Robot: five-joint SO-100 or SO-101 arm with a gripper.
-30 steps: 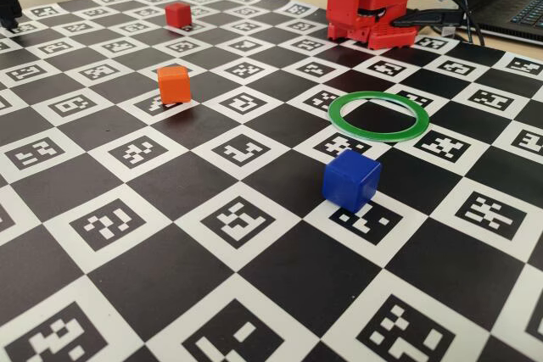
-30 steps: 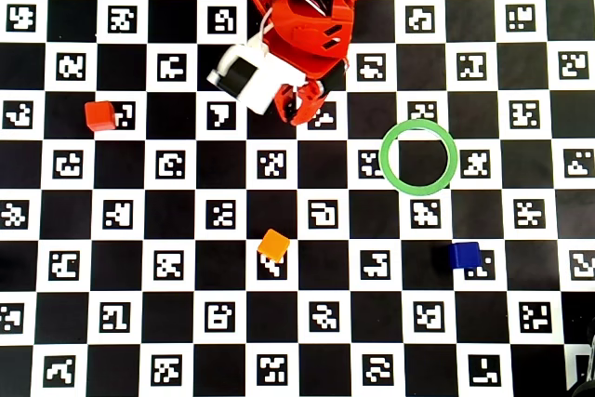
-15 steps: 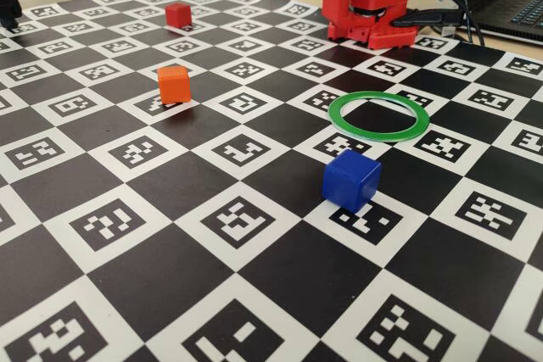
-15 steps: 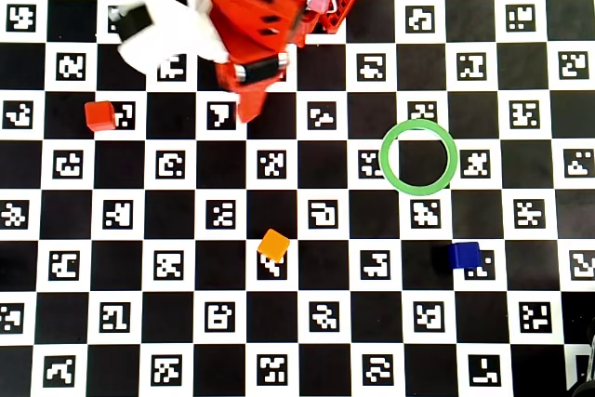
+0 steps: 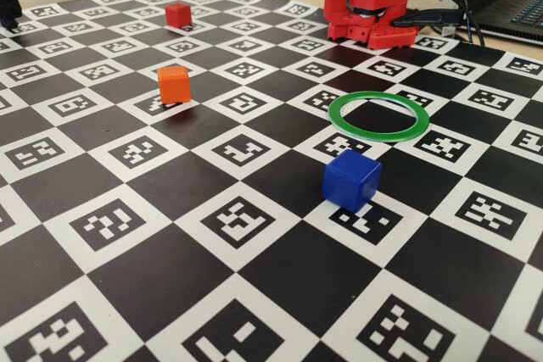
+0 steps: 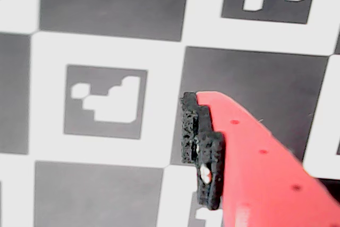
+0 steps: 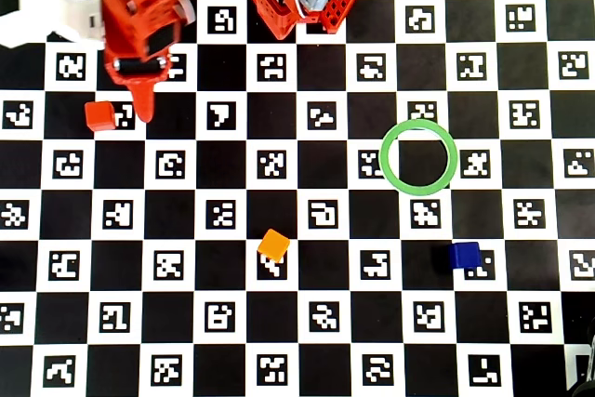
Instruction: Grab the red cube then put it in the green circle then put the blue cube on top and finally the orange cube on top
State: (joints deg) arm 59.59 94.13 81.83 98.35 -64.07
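Nothing is stacked yet. The red cube (image 7: pixel 99 115) lies near the left edge of the checkered board (image 7: pixel 307 360) in the overhead view, the gripper (image 7: pixel 145 105) just beside it. Whether its jaws are apart, I cannot tell. The green circle (image 7: pixel 419 157) is empty; the blue cube (image 7: pixel 464 255) and orange cube (image 7: pixel 273 245) wait apart.

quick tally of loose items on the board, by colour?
Red cube: 1
Orange cube: 1
Blue cube: 1
Green circle: 1
Total: 4
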